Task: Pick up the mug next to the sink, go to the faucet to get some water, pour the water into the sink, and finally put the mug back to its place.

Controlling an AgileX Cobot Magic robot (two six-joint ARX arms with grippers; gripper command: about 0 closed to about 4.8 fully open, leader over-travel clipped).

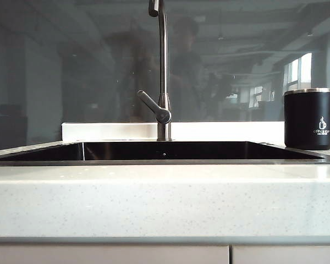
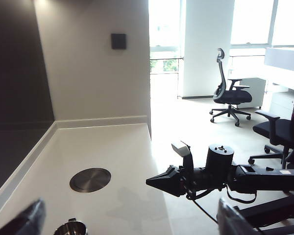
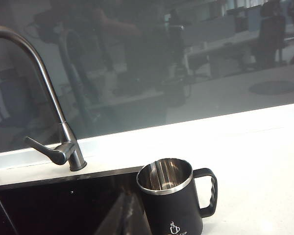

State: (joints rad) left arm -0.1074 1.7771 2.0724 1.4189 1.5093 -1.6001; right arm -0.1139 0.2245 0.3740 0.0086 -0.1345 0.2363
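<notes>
Pale speckled tabletop (image 1: 154,198) carries the upright mug (image 3: 172,200) just ahead of the closed, empty right hand (image 3: 125,218), nearer than the wide-open left hand (image 2: 127,223).

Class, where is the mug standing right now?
In the exterior view the mug stands upright on the counter at the right, beside the sink.

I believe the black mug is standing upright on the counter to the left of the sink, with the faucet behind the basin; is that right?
Not quite: the mug stands upright on the counter to the right of the sink, not the left, as the exterior view shows. The faucet does rise behind the basin.
</notes>
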